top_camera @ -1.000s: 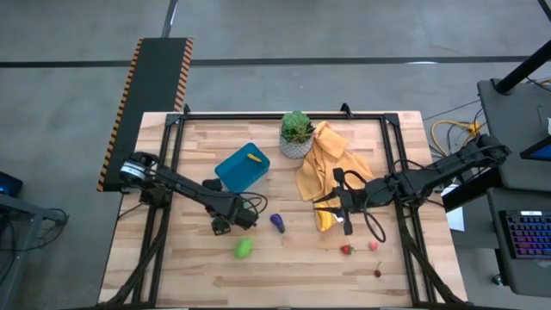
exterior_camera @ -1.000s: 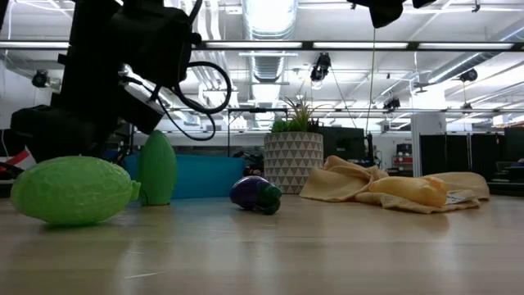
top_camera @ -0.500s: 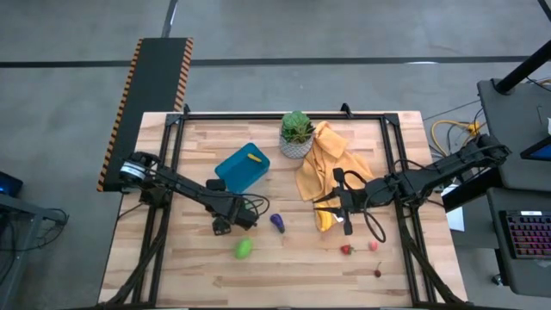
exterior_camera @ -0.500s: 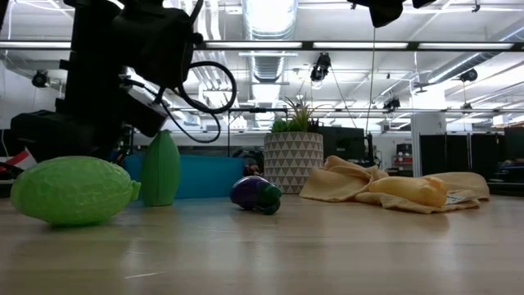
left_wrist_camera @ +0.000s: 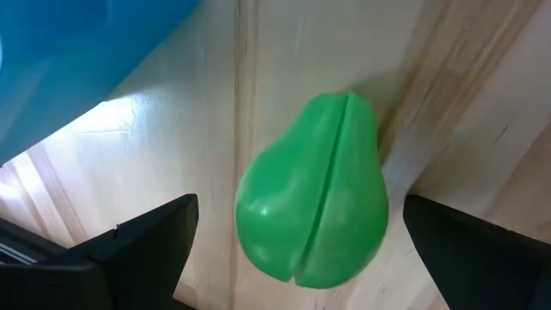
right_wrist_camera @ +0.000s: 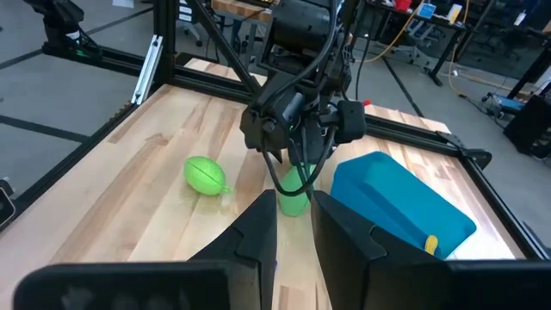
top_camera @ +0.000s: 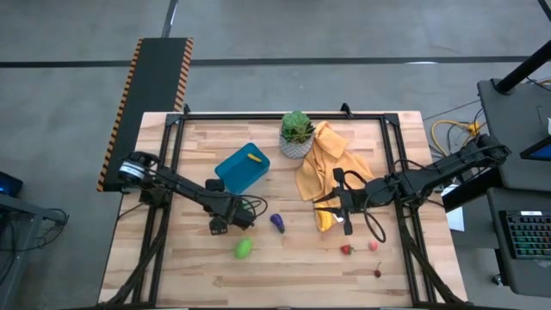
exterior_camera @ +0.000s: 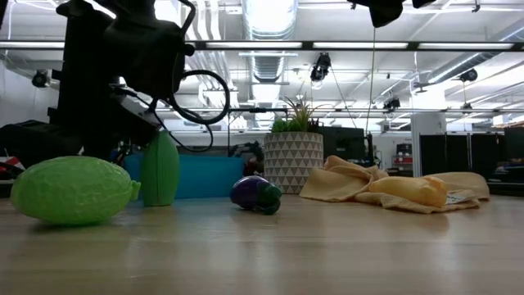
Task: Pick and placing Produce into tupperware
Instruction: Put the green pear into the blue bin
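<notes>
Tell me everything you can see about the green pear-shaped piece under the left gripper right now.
The smooth, glossy green plastic pear-shaped toy has a moulded seam running from its narrow tip down its body. It stands upright on the pale wooden table, narrow end up, just in front of the bright blue plastic container. The left gripper hovers above it, fingers spread wide on either side, not touching it.
</notes>
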`<state>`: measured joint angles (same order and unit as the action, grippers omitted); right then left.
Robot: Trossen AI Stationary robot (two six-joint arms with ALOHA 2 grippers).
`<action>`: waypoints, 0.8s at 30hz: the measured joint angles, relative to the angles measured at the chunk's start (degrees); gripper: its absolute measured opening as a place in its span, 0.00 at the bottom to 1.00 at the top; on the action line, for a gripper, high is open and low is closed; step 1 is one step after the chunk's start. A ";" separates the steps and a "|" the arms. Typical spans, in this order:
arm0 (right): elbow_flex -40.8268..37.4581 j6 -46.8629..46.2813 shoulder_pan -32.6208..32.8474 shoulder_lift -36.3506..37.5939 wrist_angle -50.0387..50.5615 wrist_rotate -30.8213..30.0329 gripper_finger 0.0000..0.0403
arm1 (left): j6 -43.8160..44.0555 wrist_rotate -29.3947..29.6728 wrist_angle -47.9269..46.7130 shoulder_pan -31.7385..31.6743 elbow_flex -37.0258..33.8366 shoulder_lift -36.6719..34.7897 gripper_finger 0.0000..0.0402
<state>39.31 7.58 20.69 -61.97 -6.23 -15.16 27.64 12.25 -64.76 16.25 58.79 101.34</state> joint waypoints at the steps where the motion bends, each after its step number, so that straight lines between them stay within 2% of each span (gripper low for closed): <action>1: 0.00 0.02 0.00 0.02 -0.03 0.00 0.17 | -0.03 0.00 -0.03 0.00 0.13 0.02 0.97; 24: 0.00 0.17 0.00 0.01 -0.05 0.00 0.17 | -1.05 -0.81 1.24 0.00 -0.16 0.00 0.56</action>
<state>39.31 7.75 20.69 -61.96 -6.28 -15.16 26.59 11.44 -63.52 16.25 58.63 101.34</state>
